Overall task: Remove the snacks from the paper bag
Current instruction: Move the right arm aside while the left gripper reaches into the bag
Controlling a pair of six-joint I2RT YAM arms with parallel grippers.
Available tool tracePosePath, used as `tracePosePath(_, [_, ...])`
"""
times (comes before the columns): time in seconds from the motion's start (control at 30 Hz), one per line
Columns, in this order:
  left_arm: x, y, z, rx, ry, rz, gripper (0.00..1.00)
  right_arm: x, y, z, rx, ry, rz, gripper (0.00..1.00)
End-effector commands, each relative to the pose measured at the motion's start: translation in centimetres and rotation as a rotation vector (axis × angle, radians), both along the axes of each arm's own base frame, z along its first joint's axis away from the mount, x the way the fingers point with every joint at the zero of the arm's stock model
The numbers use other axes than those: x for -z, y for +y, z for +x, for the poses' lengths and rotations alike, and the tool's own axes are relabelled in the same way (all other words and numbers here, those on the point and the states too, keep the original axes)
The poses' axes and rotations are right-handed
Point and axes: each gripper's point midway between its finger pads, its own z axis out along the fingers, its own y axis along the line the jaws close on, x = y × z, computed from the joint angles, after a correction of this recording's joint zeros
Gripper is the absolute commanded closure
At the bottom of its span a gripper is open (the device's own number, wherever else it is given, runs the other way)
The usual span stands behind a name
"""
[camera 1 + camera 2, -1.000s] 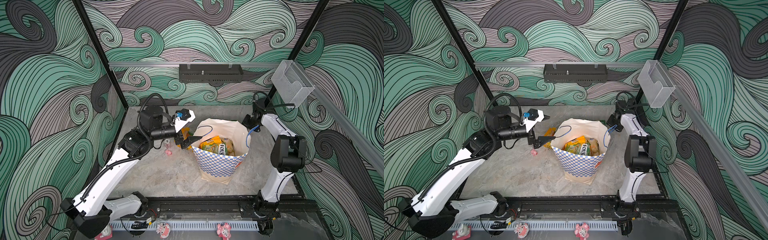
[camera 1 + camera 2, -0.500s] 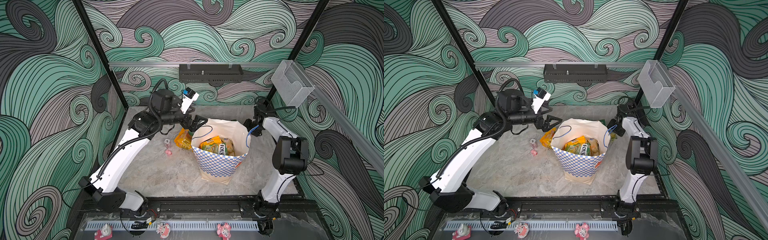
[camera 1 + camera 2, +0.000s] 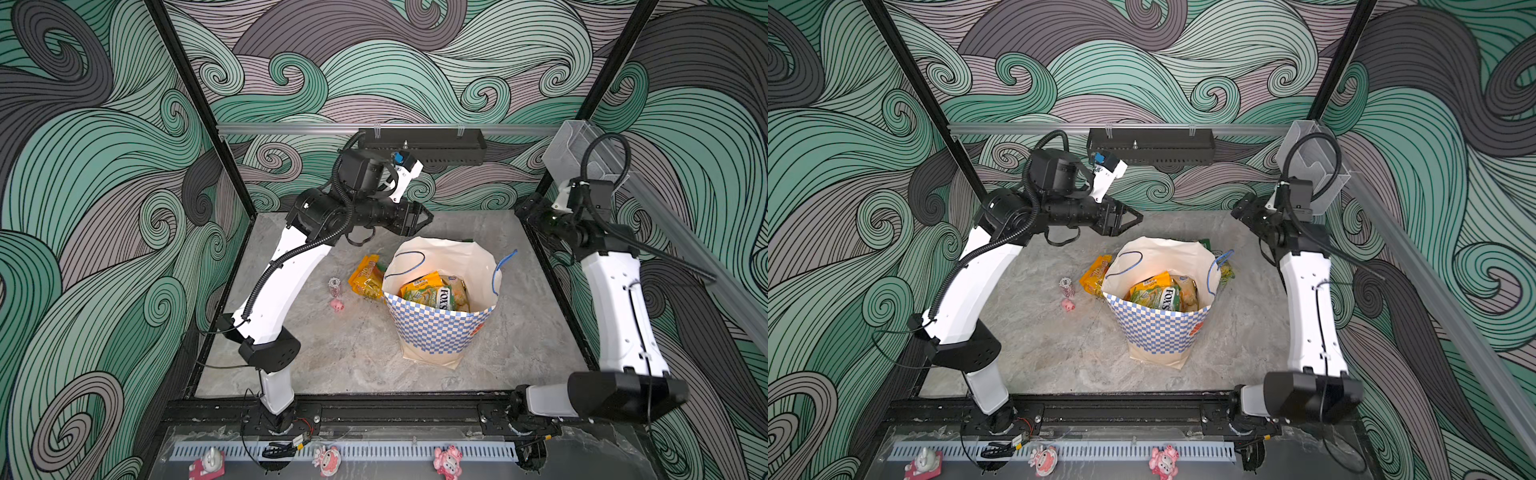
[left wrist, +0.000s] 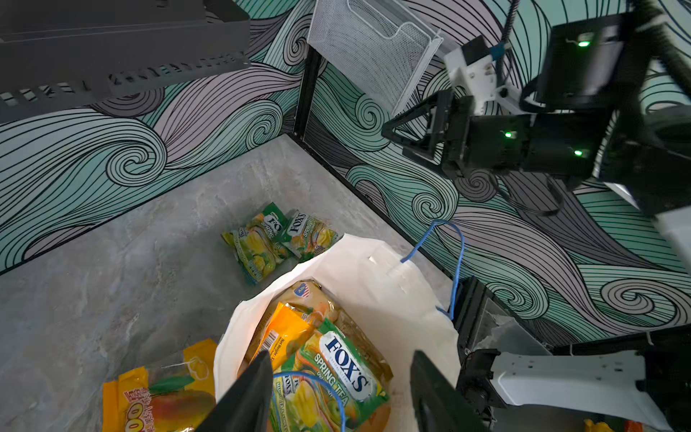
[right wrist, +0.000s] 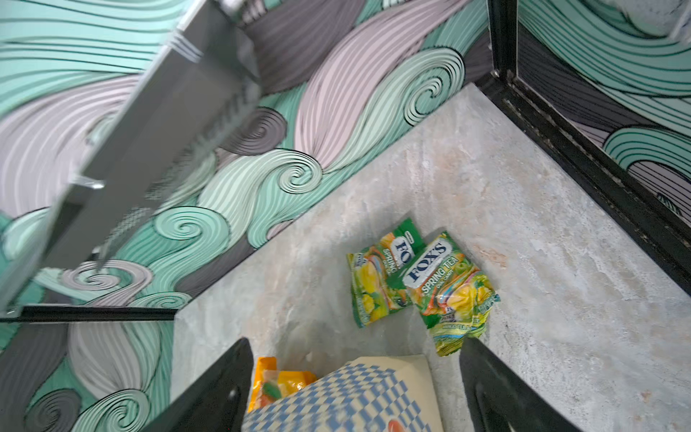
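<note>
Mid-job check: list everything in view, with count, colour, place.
paper bag: one, cream with blue-white checks, upright mid-table
snacks in bag: at least three, green-yellow, orange, tan
orange-yellow packet: one, beside bag, left-arm side
FOX'S packets: two, green-yellow, overlapping on table beyond bag
pig figurine: one, pink, table near orange-yellow packet
round trinket: one, pink-white, beside pig
cartoon toys: three, pink-white, front rail
wall tray: one, black, back wall
left gripper: one, black, open above bag
right gripper: one, black, open, raised near back right corner
</note>
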Motion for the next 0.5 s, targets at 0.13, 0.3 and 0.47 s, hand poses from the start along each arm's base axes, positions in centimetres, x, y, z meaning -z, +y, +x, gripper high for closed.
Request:
tracePosePath(0.13, [4.8, -4.8, -2.7, 0.061, 0.114, 0.105, 0.40, -7.9, 5.5, -11.4, -0.280, -0.176, -0.001, 0.09])
tracePosePath(0.3, [7.6, -8.5, -3.9, 0.080, 0.156, 0.142, 0.40, -7.9, 8.4, -17.4, -0.434, -0.107, 0.050, 0.10])
tracePosePath(0.47, [14.1, -8.5, -2.0, -0.042, 0.207, 0.326, 0.40, -6.4, 9.5, -21.1, -0.493, -0.030, 0.081, 0.11])
